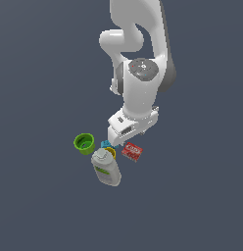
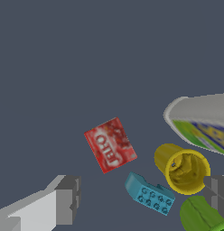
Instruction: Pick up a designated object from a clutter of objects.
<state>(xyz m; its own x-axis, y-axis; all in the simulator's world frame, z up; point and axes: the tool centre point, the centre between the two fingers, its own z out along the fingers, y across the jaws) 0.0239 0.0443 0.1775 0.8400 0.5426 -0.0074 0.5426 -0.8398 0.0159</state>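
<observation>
The small flat red box [image 1: 132, 151] with white lettering lies on the dark floor at the exterior view's right of the clutter. In the wrist view the red box [image 2: 110, 145] lies flat and free. My gripper [image 1: 118, 140] hangs above the clutter, over the blue block [image 1: 105, 144] and just to the exterior view's left of the red box. In the wrist view the gripper [image 2: 142, 198] is open and empty, its fingers [image 2: 66, 198] wide apart and holding nothing. The box sits beyond the gap between the fingers.
A green cup [image 1: 84, 143] stands at the exterior view's left. A white-grey bottle [image 1: 106, 167] with a green label stands nearest the camera. A yellow piece [image 1: 110, 152] sits between them. In the wrist view the blue block [image 2: 150, 194], yellow piece [image 2: 182, 168], bottle [image 2: 202, 122] and green cup [image 2: 199, 215] crowd one side.
</observation>
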